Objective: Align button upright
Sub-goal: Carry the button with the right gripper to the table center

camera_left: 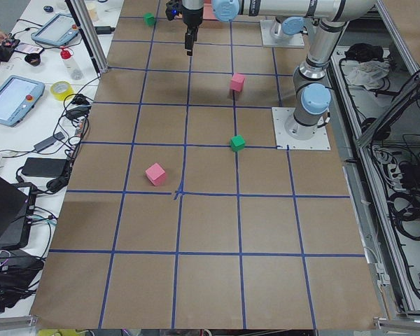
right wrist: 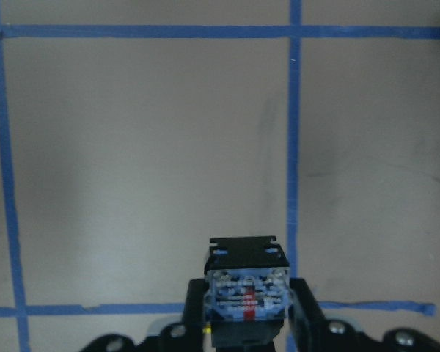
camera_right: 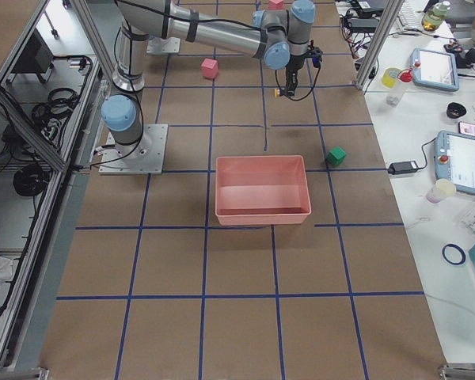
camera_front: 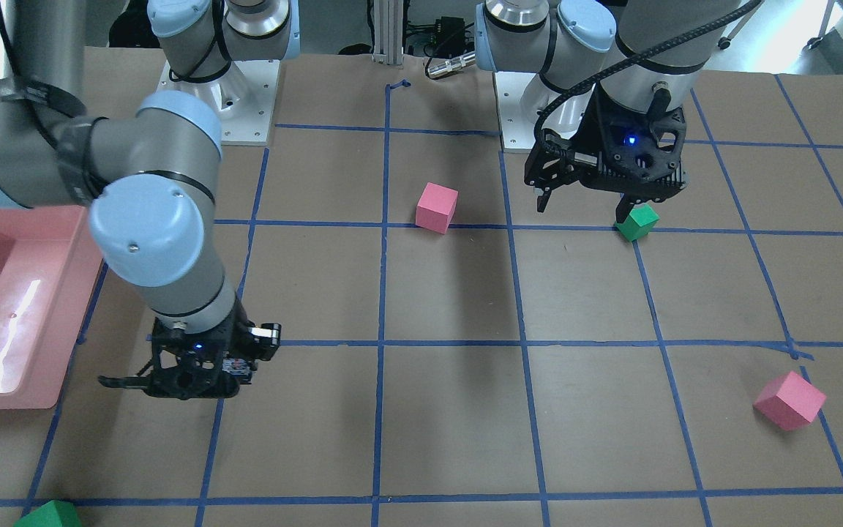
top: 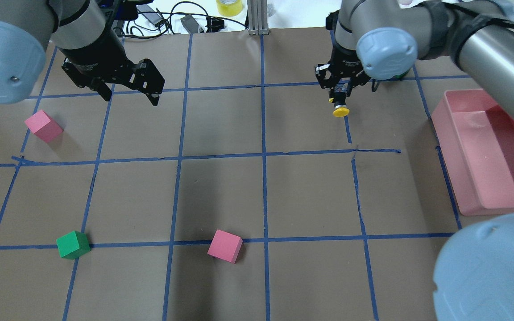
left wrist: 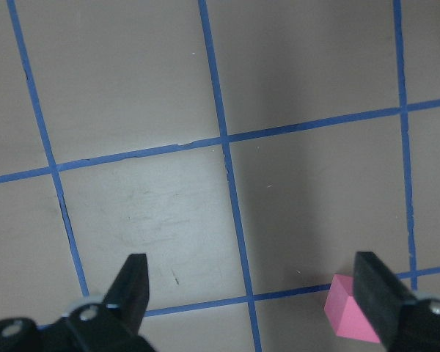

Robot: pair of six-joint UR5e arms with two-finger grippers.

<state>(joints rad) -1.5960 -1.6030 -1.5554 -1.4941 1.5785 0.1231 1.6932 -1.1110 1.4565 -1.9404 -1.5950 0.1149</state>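
The button (top: 340, 108) has a yellow cap, a black body and a grey-white contact block. My right gripper (top: 339, 94) is shut on it and holds it above the table at the far right-centre. In the right wrist view the contact block (right wrist: 247, 292) faces the camera between the fingers, and the cap points away, out of sight. The cap shows as a small yellow spot in the exterior right view (camera_right: 278, 93). My left gripper (top: 130, 98) is open and empty, raised above the far left of the table, and also shows in the left wrist view (left wrist: 255, 282).
A pink bin (top: 444, 133) stands at the right. One pink cube (top: 43, 126) lies at the left, another (top: 225, 246) near the centre front, and a green cube (top: 73, 244) at the front left. Another green cube (camera_front: 48, 514) lies beyond the right arm. Blue tape lines cross the brown table.
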